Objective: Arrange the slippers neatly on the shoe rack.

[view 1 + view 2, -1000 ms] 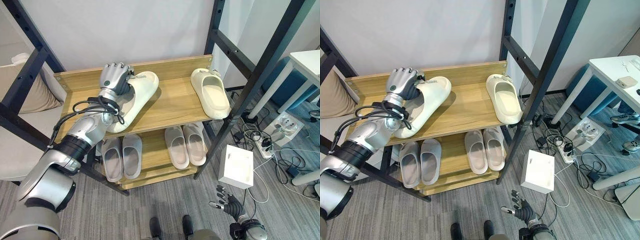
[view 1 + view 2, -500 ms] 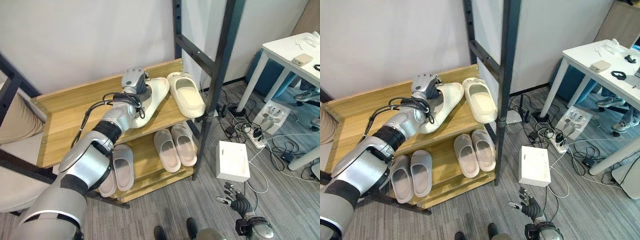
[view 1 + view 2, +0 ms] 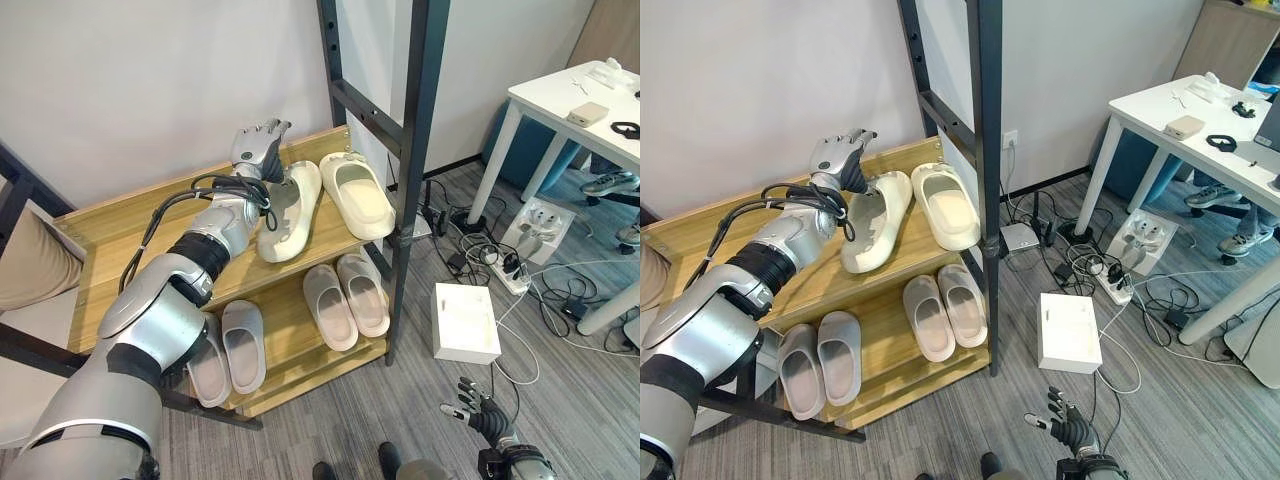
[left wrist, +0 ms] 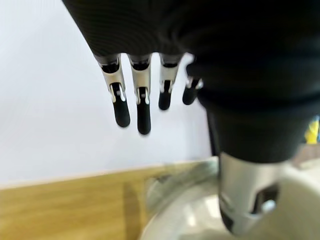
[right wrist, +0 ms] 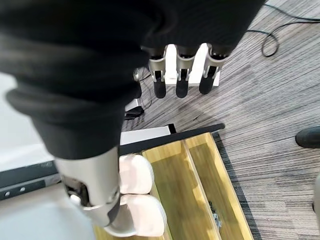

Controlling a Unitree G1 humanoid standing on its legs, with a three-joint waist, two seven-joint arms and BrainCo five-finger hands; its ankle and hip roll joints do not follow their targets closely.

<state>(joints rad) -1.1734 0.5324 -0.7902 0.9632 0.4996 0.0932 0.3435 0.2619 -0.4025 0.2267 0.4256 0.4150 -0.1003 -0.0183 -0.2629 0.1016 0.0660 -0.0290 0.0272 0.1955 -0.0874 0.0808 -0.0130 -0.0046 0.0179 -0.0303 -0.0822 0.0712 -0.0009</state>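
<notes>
slippers on the two-shelf rack, left hand raised above the tilted one

shoe rack (image 3: 130, 215): you see a wooden rack with two shelves, standing against a pale wall between black metal posts (image 3: 985, 150). on the top shelf lie two cream slippers. the right one, cream slipper b (image 3: 357, 192), sits flat with its opening up, close to the post. cream slipper a (image 3: 285, 210) lies just beside it on the left, touching or nearly touching it near the far end, rolled up on its edge so that its opening faces your left arm.

left hand (image 3: 258, 148): your left arm reaches across the top shelf from the lower left, and the hand sits above the far end of cream slipper a. its fingers (image 4: 142, 102) are straight and spread, pointing at the wall, and hold nothing. in the left wrist view the thumb (image 4: 245, 200) lies low against the slipper's pale surface; whether it presses there you cannot tell.

lower shelf: a grey pair (image 3: 228, 345) lies side by side at the left, and a pale beige pair (image 3: 345, 300) side by side at the right.

right hand (image 3: 478, 415): it hangs low near the grey carpet, well apart from the rack, fingers (image 5: 181, 82) straight and relaxed, holding nothing.

surroundings: a white box (image 3: 465, 322) lies on the floor right of the rack, with a power strip (image 3: 520, 275) and a white table (image 3: 570, 110) beyond.
</notes>
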